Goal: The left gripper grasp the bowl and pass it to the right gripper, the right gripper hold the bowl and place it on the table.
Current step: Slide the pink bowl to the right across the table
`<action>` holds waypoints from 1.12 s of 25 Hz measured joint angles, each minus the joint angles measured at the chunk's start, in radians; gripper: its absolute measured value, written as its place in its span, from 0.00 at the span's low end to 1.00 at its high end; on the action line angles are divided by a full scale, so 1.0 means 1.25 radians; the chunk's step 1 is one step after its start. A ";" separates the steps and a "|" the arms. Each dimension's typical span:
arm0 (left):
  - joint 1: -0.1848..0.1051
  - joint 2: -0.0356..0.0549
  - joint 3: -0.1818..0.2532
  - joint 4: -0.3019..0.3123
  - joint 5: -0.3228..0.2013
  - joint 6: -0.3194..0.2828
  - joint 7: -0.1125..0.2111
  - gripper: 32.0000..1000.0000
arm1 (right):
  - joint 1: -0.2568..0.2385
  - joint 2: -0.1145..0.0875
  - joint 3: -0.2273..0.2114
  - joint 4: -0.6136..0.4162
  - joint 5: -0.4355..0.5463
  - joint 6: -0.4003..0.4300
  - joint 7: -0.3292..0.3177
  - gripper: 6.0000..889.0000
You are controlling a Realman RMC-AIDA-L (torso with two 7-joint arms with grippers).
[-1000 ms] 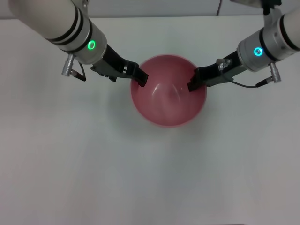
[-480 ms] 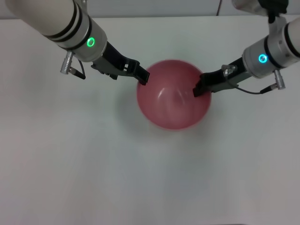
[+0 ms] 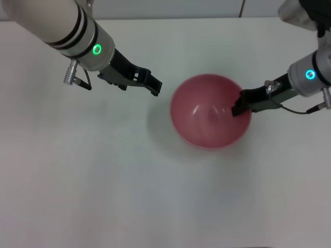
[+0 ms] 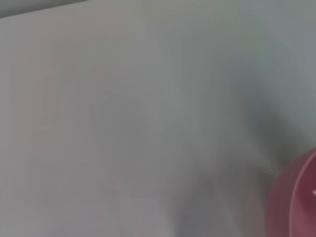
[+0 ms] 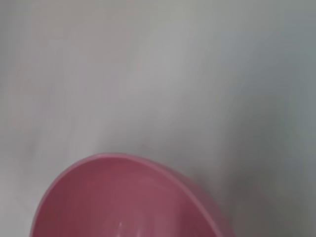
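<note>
The pink-red bowl (image 3: 207, 116) hangs right of centre in the head view, and its soft shadow falls on the white table (image 3: 103, 181) to its left. My right gripper (image 3: 238, 107), on the blue-lit wrist, is shut on the bowl's right rim. My left gripper (image 3: 154, 86), on the green-lit arm, stands open a short way left of the bowl and touches nothing. An edge of the bowl (image 4: 296, 202) shows in the left wrist view. The right wrist view looks into the bowl (image 5: 123, 202) from its rim.
The table's far edge (image 3: 170, 18) runs along the back, behind both arms. Nothing else lies on the tabletop.
The left gripper has stayed back. The right gripper has carried the bowl to the right and slightly nearer.
</note>
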 joint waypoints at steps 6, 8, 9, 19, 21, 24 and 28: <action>0.006 0.0000 -0.016 0.000 0.002 0.000 0.004 0.85 | -0.026 -0.004 0.002 0.000 0.005 0.011 0.002 0.12; 0.007 0.0000 -0.016 0.000 0.002 0.000 0.005 0.85 | -0.040 -0.008 0.012 0.001 0.005 0.012 0.002 0.12; 0.008 0.0000 -0.016 0.000 0.003 0.000 0.005 0.85 | -0.046 -0.010 0.018 0.002 0.005 0.012 0.002 0.12; 0.009 0.0000 -0.017 -0.002 0.004 0.003 0.006 0.85 | -0.073 -0.023 0.029 0.021 -0.002 -0.002 0.002 0.12; 0.009 0.0000 -0.017 -0.005 0.004 0.005 0.006 0.85 | -0.076 -0.023 0.029 0.022 -0.002 -0.006 0.003 0.12; 0.009 0.0000 -0.017 -0.007 0.004 0.007 0.006 0.85 | -0.077 -0.023 0.027 0.023 -0.003 -0.013 0.009 0.12; 0.010 0.0000 -0.017 -0.009 0.004 0.008 0.006 0.85 | -0.077 -0.023 0.027 0.028 -0.003 -0.018 0.012 0.13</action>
